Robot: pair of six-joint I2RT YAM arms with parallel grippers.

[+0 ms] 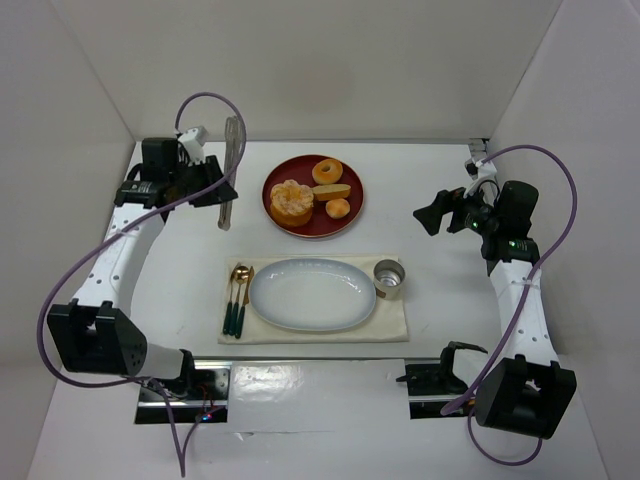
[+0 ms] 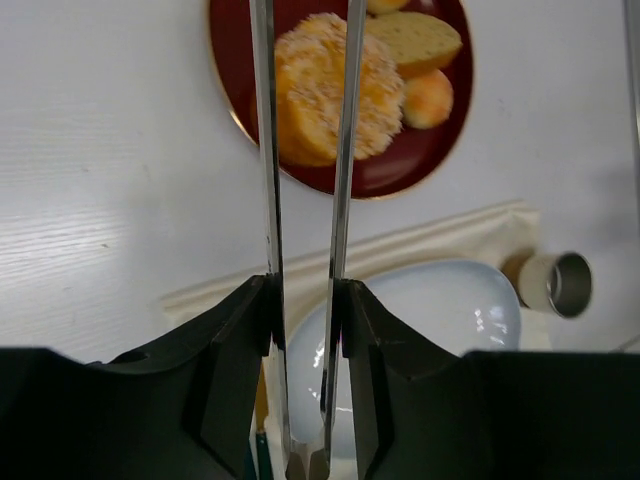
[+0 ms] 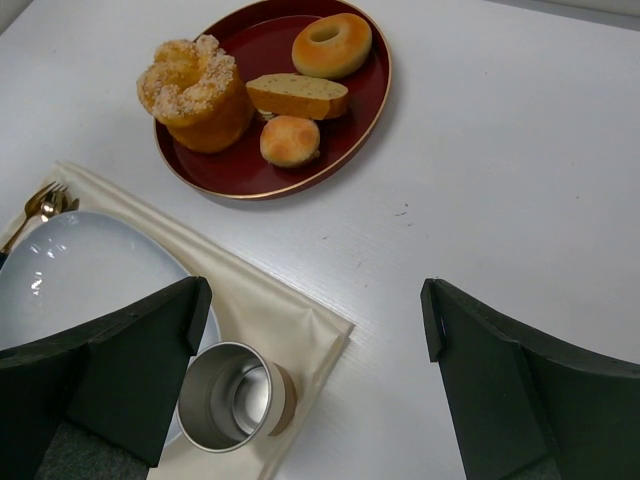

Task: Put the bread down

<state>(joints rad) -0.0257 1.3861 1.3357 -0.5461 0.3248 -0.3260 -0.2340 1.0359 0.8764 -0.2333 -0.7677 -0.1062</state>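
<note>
Grips metal tongs [image 2: 265, 150] tight in the left claw [image 2: 306, 300], beside the red plate [image 1: 310, 226] with the bread [image 3: 297, 96]. Holds the right claw [image 3: 312, 300] wide apart, empty, off to the side.

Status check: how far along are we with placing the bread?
Done: left gripper shut on the tongs. In hand: tongs hover near the red plate, where the bread lies ungripped. Remaining: grip it and move it, probably to the bare oval plate. The right gripper is open, empty.
</note>
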